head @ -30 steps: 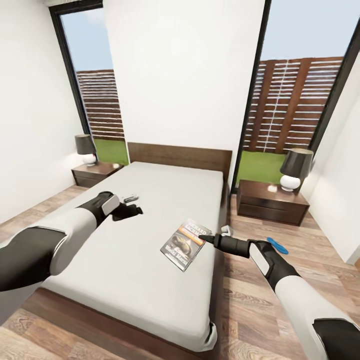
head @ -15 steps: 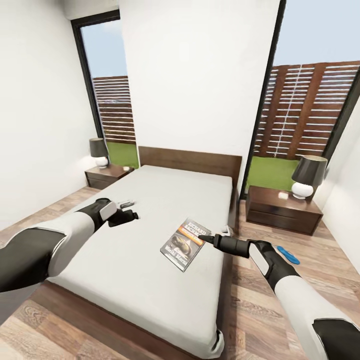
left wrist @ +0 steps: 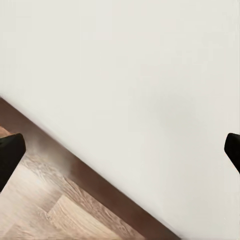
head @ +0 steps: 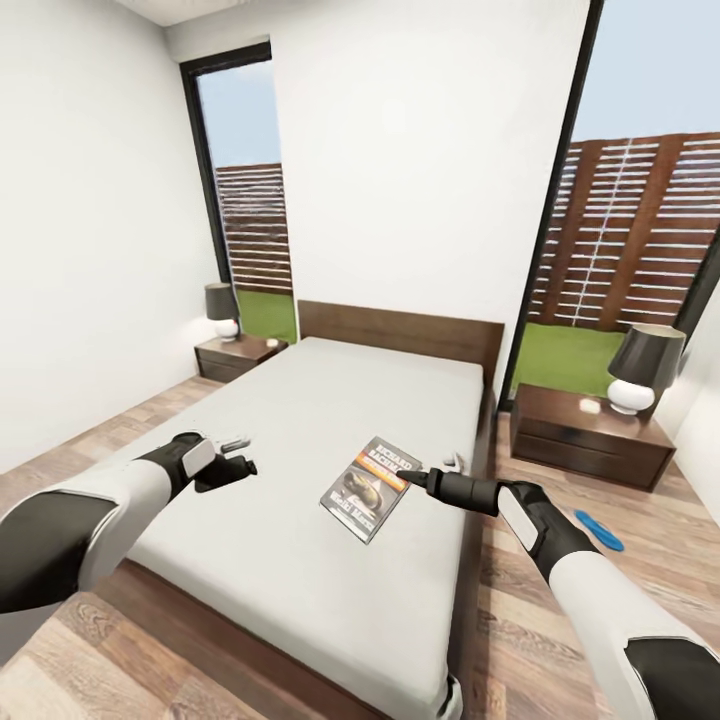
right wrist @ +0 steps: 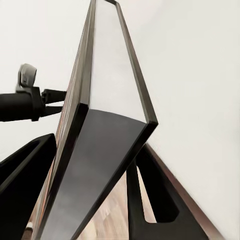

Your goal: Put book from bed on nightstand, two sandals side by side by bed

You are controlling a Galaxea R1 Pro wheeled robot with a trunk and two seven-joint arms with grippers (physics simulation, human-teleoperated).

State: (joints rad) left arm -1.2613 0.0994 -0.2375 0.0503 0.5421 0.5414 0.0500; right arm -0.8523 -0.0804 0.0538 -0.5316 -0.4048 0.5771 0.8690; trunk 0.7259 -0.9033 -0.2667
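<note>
gripping the book (head: 372,487) by its near edge, the right hand (head: 418,479) has a finger (right wrist: 150,200) on each side of it, as the right wrist view shows: the paperback stands between them, held edge-on. in the head view the book hangs over the bed (head: 330,480), near the mattress's right side, cover up and tilted; whether it touches the mattress i cannot tell. pinching it at the edge looks meant to carry it flat toward the right nightstand (head: 590,435), which stands just beside the bed with a lamp (head: 640,365) on it and bare wood in front for the book. one blue sandal (head: 598,529) lies on the plank floor (head: 560,600) between that nightstand and the arm. the left hand (head: 232,466) hovers empty over the mattress's left part, fingers spread wide, probably parked clear of the lift. a second nightstand (head: 240,355) sits by the far left corner.
</note>
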